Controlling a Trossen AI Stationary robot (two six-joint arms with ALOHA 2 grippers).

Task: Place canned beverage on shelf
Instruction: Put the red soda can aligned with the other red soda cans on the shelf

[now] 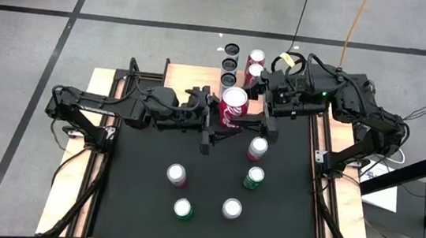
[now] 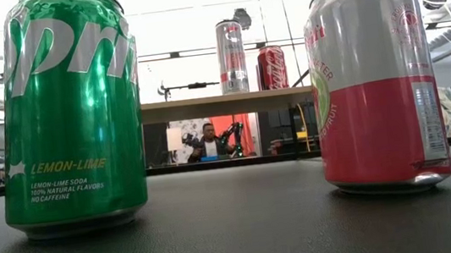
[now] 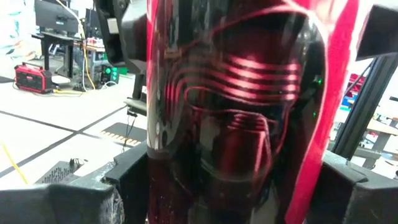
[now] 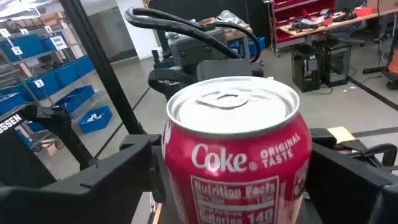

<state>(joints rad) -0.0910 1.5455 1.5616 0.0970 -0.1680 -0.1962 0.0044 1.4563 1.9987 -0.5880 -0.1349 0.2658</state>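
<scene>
A red Coke can [image 1: 234,105] stands upright in the air between my two grippers, at the near edge of the shelf [image 1: 193,77], a light wood plank at the table's far side. My left gripper [image 1: 226,118] reaches in from the table's left and is shut on the can, which fills the left wrist view [image 3: 242,112]. My right gripper [image 1: 265,110] reaches in from the right and is also shut on the can [image 4: 236,155]. The shelf also shows in the low view [image 2: 223,105], where the held can does not appear. My left gripper has the can's side wall [image 3: 155,155] pinched between its two fingers, which come in level from the table's left. The can is upright and lifted clear. My right gripper pinches the can's side wall below the rim [image 4: 175,180] between its two fingers, one on each side. The fingers come level from the table's right, opposite the left gripper. The can stands upright, top up.
Several cans stand on the shelf: dark-topped ones [image 1: 229,64] and red ones [image 1: 255,64]. Several more stand on the black table, among them a green one [image 1: 182,208] and a red-and-silver one [image 1: 231,208] near the front edge. A person [image 2: 208,141] sits beyond the table.
</scene>
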